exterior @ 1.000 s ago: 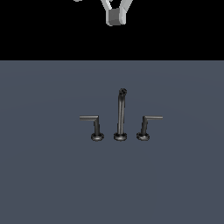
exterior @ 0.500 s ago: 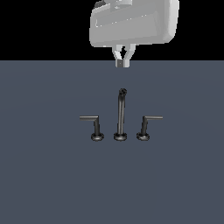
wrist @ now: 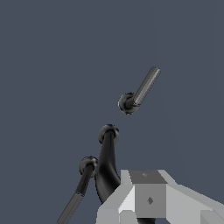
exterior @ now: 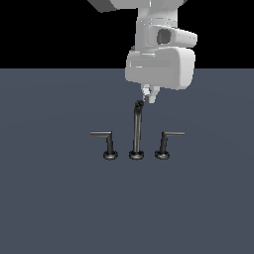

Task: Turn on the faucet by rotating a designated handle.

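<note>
Hovering white tool [exterior: 149, 94], slim dark metal faucet [exterior: 136, 131], L-shaped handle [exterior: 167, 141]

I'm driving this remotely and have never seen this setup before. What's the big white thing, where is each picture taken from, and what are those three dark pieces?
The big white shape is the end of a single robot arm; its gripper hangs just behind the tip of the tall thin dark grey spout. One picture comes from a camera off the arm, looking across the flat grey-blue surface. The other comes from a camera on the wrist, looking down past the white gripper body.

The three dark metal pieces are one faucet set on round bases: the spout in the middle and an L-shaped lever on each side. The short dark lever handle whose arm bends toward the exterior view's right is the one to turn. The mirror-image lever handle stands on the other side. Nothing is held, and I cannot tell whether the fingers are open.
</note>
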`<act>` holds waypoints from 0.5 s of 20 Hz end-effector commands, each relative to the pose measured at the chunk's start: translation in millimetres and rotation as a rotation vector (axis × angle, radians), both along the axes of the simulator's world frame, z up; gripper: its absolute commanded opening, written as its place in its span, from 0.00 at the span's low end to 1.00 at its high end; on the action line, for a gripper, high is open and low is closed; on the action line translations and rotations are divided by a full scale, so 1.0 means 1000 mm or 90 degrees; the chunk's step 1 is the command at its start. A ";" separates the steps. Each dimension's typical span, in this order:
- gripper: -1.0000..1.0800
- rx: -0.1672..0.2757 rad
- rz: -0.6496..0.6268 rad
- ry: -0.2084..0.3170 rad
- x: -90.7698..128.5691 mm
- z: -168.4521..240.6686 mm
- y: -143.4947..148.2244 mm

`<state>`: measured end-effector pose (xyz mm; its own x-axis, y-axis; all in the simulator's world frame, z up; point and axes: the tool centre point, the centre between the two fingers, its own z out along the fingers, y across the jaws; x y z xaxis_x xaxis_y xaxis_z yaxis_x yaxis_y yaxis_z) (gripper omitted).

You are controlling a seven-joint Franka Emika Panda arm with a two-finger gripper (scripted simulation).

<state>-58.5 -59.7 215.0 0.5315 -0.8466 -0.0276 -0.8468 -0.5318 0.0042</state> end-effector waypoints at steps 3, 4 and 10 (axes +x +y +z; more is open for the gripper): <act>0.00 -0.005 -0.084 -0.002 0.020 -0.032 -0.022; 0.00 -0.006 -0.103 -0.003 0.024 -0.039 -0.027; 0.00 -0.012 -0.205 -0.005 0.044 -0.077 -0.059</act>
<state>-19.2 -110.4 146.9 0.2743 -0.9616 -0.0105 -0.9616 -0.2743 0.0051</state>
